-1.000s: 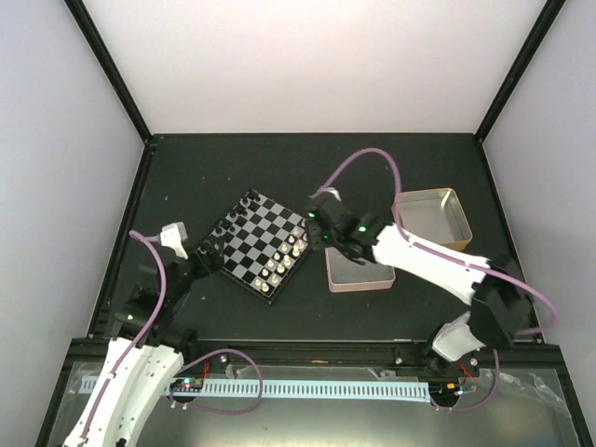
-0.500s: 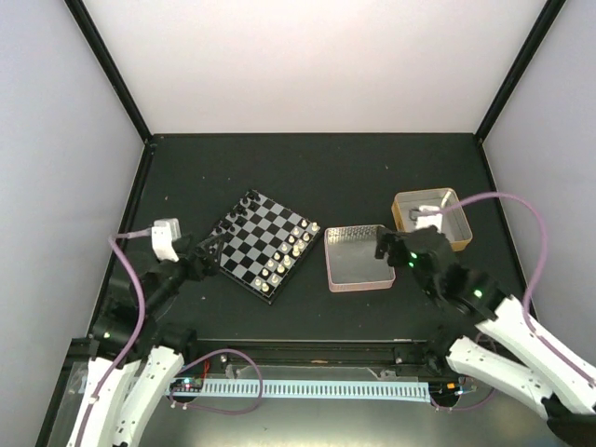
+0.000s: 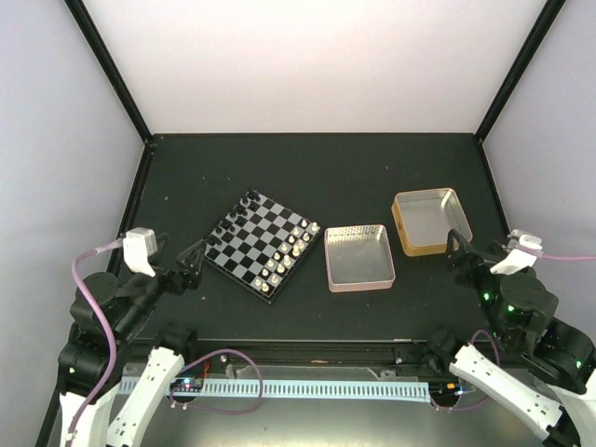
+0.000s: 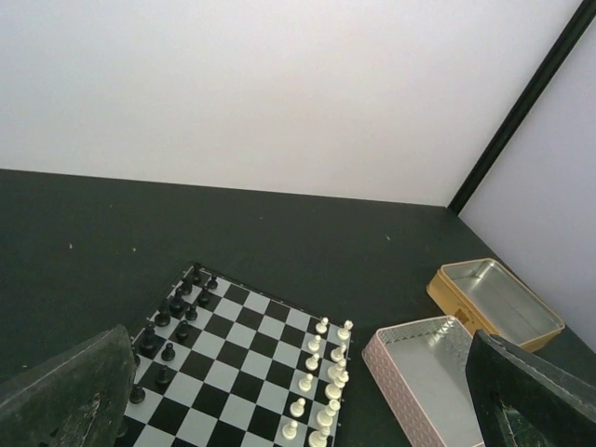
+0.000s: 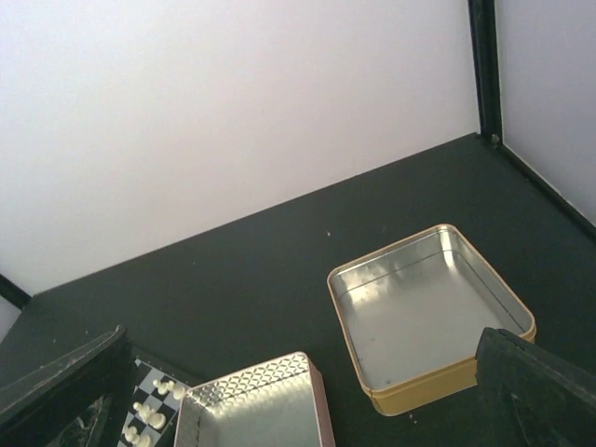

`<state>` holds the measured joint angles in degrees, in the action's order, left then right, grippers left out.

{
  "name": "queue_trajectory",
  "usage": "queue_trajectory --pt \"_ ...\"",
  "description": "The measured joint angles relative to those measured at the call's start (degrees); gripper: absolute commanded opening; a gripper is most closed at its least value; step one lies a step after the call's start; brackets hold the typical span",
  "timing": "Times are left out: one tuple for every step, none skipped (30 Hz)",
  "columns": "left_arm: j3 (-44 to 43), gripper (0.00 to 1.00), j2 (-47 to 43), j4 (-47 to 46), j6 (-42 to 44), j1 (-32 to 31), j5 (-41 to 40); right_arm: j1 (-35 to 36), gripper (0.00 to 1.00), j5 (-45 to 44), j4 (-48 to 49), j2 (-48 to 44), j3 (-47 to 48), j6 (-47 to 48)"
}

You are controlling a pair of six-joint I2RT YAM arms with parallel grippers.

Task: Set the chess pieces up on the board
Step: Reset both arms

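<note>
The board (image 3: 253, 244) lies tilted at mid-left of the table. Cream-white chess pieces (image 3: 293, 247) stand in two rows along its right edge, and black pieces (image 3: 226, 225) along its left edge. The left wrist view shows the same white pieces (image 4: 321, 382) and board (image 4: 237, 372). My left gripper (image 3: 189, 264) hovers open just off the board's near-left corner, holding nothing. My right gripper (image 3: 463, 259) is open and empty at the near right, close to the gold tin. Its wrist view catches only a board corner (image 5: 144, 377) with a few white pieces (image 5: 154, 389).
An empty pink tin (image 3: 358, 258) sits right of the board, with an empty gold tin (image 3: 430, 221) beyond it. Both show in the right wrist view, pink tin (image 5: 251, 410) and gold tin (image 5: 428, 307). Black frame posts and white walls ring the table.
My right arm has pulled back from the board's right edge to the near right, its jaws spreading wide. My left arm has risen.
</note>
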<state>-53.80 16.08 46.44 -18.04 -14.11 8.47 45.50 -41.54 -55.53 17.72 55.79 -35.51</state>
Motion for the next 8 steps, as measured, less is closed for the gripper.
queue_trajectory --pt "-0.4 0.99 -0.2 0.7 0.1 0.0 -0.3 0.0 1.00 -0.6 -0.3 -0.3 0.7 -0.1" --pt "-0.5 0.99 -0.4 0.9 0.3 0.0 -0.5 0.0 1.00 -0.9 -0.4 -0.4 1.0 -0.2" --pt "-0.6 0.99 -0.7 1.2 0.3 0.0 -0.7 0.0 1.00 -1.1 -0.5 -0.4 1.1 -0.3" --pt "-0.6 0.99 -0.9 1.5 0.4 0.0 -0.8 0.0 1.00 -1.4 -0.9 -0.4 1.1 -0.5" --pt "-0.6 0.99 -1.0 1.7 0.5 0.0 -0.9 0.0 1.00 -1.5 -1.2 -0.4 1.1 -0.7" --pt "-0.6 0.99 -1.1 1.9 0.5 0.0 -0.9 0.0 1.00 -1.5 -1.4 -0.4 1.1 -0.7" --pt "-0.6 0.99 -1.2 2.1 0.5 0.0 -1.0 0.0 1.00 -1.5 -1.4 -0.4 1.1 -0.8" --pt "-0.6 0.99 -1.2 2.2 0.5 0.0 -1.0 0.0 1.00 -1.5 -1.4 -0.4 1.1 -0.9"
